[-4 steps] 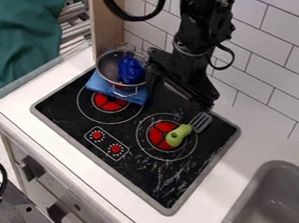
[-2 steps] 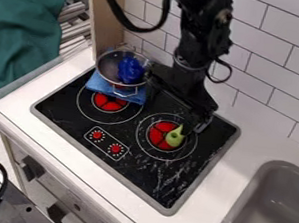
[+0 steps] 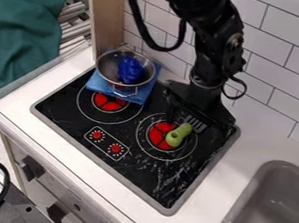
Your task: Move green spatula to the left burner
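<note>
1. Where the glossy black stovetop [image 3: 136,167] has its red right burner [image 3: 162,142], the green spatula [image 3: 177,135] lies, its smooth handle rounded, its slotted head pointing rearward.
2. Behind the left burner [image 3: 109,103], a shiny round metal pan [image 3: 105,64] sits on soft blue cloth [image 3: 100,84].
3. Over the spatula's head hangs the gripper [image 3: 198,125], jaws wide apart, gripping nothing; contact I cannot tell.
</note>
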`<state>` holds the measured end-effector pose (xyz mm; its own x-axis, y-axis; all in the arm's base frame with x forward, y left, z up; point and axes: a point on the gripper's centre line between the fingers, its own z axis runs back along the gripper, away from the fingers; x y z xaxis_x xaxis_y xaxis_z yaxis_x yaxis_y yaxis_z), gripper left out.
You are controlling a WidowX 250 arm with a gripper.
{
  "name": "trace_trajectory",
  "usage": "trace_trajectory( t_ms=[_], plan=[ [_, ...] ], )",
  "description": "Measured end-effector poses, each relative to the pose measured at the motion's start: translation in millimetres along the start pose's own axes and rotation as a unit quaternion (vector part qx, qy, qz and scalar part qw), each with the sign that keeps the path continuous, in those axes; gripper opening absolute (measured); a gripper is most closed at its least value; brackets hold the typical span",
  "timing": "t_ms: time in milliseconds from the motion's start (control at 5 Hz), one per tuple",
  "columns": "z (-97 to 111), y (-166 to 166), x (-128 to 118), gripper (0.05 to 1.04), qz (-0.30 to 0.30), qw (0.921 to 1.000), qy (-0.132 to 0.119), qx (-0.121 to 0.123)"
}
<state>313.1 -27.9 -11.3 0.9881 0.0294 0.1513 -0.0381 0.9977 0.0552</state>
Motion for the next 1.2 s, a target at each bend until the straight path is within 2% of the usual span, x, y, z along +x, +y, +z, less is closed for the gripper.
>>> trace_trajectory(
  t_ms=[200,400,600,1000,1200],
  plan=[
    [-16,-2,-1,1.005,0.003,0.9999,0.008,-0.005],
    [-26,4,2,1.005,0.007,0.9998,0.017,0.0],
    [-33,9,6,0.953,0.007,0.9997,0.024,-0.003],
    [-34,7,8,0.374,0.012,0.9998,0.008,0.01],
    [-29,11,3,0.28,0.004,0.9997,-0.01,0.023]
  ],
)
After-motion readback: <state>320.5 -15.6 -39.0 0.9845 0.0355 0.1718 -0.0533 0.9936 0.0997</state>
